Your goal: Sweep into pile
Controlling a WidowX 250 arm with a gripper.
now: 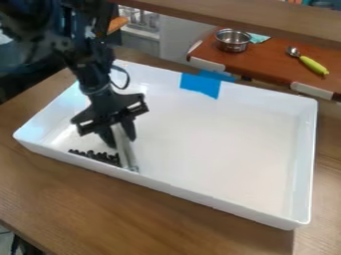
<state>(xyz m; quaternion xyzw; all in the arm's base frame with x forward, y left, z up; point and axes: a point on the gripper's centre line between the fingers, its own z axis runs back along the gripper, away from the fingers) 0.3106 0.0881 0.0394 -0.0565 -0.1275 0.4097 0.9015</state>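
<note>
The gripper (120,138) hangs over the left part of a white tray (220,144), shut on a pale, upright sweeping tool (124,147). The tool's lower end is down at the tray floor, close to the near wall. A strip of small dark pieces (95,156) lies along that near wall, just left of the tool's lower end. Some of the pieces may be hidden behind the tool.
Blue tape (200,84) is stuck on the tray's far wall. The tray stands on a wooden table (100,199). Behind it, a reddish-brown surface (266,62) holds a metal pot (233,41) and a green-handled scoop (311,63).
</note>
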